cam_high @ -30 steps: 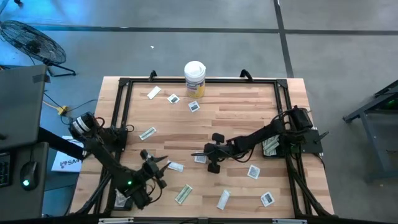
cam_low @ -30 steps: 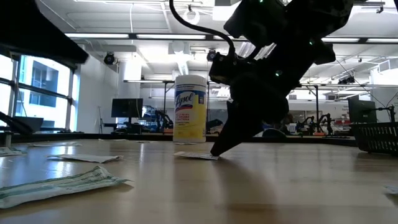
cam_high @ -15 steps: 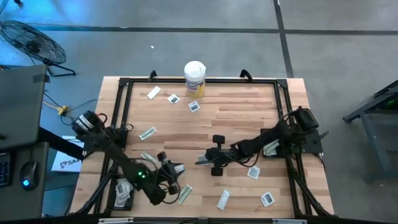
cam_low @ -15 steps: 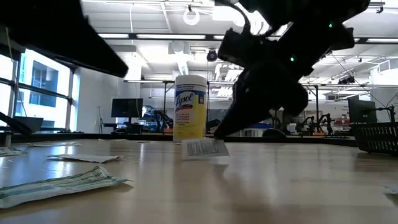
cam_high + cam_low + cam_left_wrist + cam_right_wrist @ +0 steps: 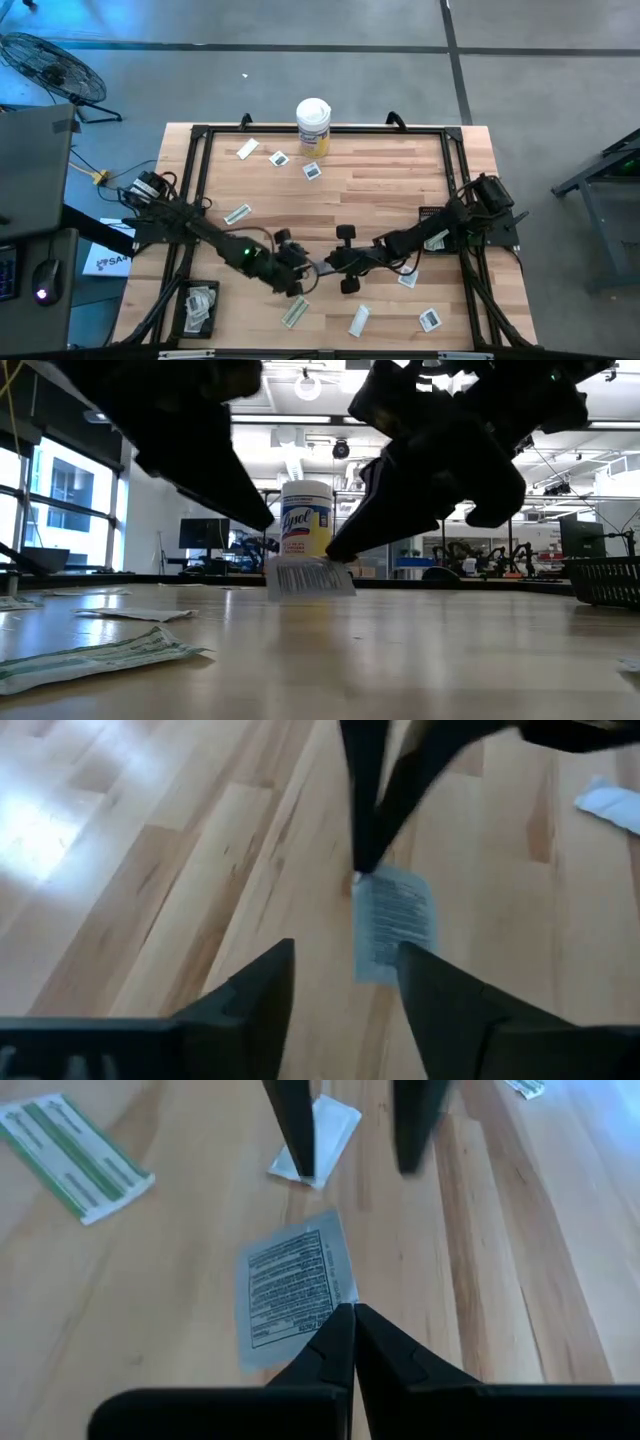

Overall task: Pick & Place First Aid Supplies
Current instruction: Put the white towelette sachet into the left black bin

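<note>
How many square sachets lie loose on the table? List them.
4: one sachet and another by the canister, two more near the right arm. The right tool pinches a fifth; arms may hide others.

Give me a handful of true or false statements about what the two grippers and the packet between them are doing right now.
1. The right gripper is shut on the printed packet. True.
2. The printed packet lies flat on the table. False: in the low view it hangs above the wood.
3. The left gripper is open, its fingers not yet around the packet. True.
4. The wipes canister has tipped over. False: it stands upright at the far edge.
5. Both grippers hold packets. False: only the right one does.
</note>
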You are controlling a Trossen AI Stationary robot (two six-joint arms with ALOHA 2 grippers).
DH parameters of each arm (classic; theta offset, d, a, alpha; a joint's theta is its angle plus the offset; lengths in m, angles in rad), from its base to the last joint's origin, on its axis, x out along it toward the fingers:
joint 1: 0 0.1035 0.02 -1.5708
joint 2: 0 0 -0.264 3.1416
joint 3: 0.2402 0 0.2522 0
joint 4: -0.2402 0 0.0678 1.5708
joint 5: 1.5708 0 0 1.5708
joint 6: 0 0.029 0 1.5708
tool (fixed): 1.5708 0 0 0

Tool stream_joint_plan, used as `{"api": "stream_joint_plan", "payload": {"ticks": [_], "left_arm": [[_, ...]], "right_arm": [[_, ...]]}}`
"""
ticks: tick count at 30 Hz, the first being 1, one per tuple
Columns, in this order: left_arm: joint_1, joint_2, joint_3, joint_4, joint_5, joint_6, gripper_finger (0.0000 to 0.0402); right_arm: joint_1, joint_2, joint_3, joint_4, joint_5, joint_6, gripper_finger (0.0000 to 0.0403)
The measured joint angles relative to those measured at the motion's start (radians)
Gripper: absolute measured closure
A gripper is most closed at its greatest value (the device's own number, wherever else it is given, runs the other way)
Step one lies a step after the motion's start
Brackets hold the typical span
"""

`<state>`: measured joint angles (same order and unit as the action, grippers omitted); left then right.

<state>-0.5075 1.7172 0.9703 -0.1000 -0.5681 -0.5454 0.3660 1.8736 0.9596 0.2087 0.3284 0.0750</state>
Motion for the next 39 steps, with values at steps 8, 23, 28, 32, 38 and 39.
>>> {"api": "stream_joint_plan", "payload": {"ticks": [8,23,28,32,38,39], "left_arm": [[0.087,0.032,0.002,0.105,0.197,0.101,0.0152],[0.127,0.057,0.000,0.126,0.409,0.096,0.0217],[0.128,0.076,0.002,0.160,0.453,0.121,0.0339],[0.120,0.074,0.008,0.161,0.506,0.175,0.0388],[0.052,0.043,0.022,0.074,0.484,0.182,0.0396],[0.034,0.031,0.031,0.039,0.475,0.182,0.0395]], "right_arm": [[0.001,-0.002,0.001,0.015,0.001,-0.031,0.0402],[0.023,-0.002,0.002,0.133,-0.006,-0.121,0.0402],[0.023,-0.003,0.003,0.173,-0.061,-0.127,0.0401],[0.023,-0.003,0.003,0.191,-0.040,-0.073,0.0400],[0.031,-0.004,0.003,0.268,-0.082,-0.057,0.0371],[0.034,-0.004,0.003,0.287,-0.084,-0.057,0.0363]]}}
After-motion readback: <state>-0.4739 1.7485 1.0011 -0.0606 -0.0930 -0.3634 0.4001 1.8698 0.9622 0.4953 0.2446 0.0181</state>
